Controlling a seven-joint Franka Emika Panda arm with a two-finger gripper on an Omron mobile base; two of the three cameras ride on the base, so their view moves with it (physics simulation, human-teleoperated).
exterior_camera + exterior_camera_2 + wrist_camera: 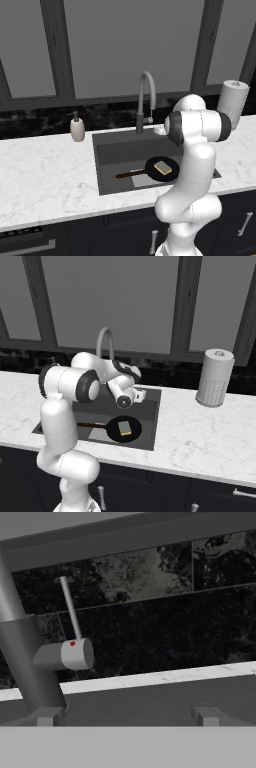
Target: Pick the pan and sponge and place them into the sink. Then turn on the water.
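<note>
Looking along the hand, we see our gripper (125, 716) with fingers spread wide and empty, facing the faucet (22, 662) and its lever. Our pan (162, 168) lies in the sink (115, 150), the sponge (162, 167) resting on it.

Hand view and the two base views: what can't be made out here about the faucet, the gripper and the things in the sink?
- Gripper, hand view: the frame's bottom edge cuts it down to two spread fingertips.
- Faucet, hand view: spout cut off by the left edge; no stream can be judged there.
- Faucet lever, left base view: too small to read its position.
- Sink, left base view: right part hidden by the arm.
- Pan under the sponge: covered.
</note>
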